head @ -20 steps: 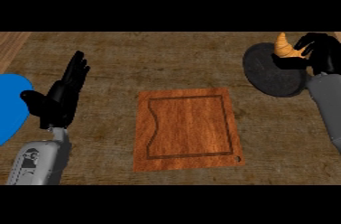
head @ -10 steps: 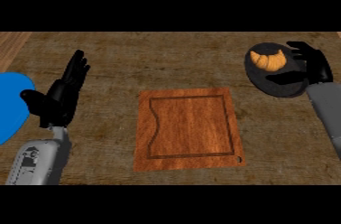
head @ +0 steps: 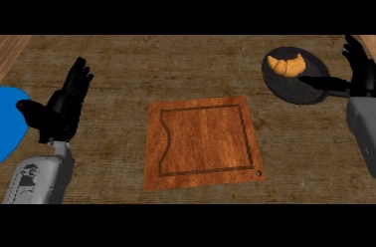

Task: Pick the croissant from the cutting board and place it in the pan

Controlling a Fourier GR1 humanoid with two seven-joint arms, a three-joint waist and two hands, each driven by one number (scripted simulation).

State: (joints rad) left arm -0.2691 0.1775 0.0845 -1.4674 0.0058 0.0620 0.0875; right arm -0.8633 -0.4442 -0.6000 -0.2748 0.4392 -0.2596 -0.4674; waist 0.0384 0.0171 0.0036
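The golden croissant lies inside the dark round pan at the upper right of the counter. My right hand is just right of the pan, open, fingers straight up and thumb stretched over the pan's near side, apart from the croissant. The wooden cutting board sits bare in the middle. My left hand rests open at the left, fingers up.
A blue plate shows partly at the left edge, beside my left hand. The brown wooden counter stretches between the board and the pan.
My right hand carried the croissant down into the pan, let it go, and has drawn back to the right with fingers now straight. The left hand has not moved.
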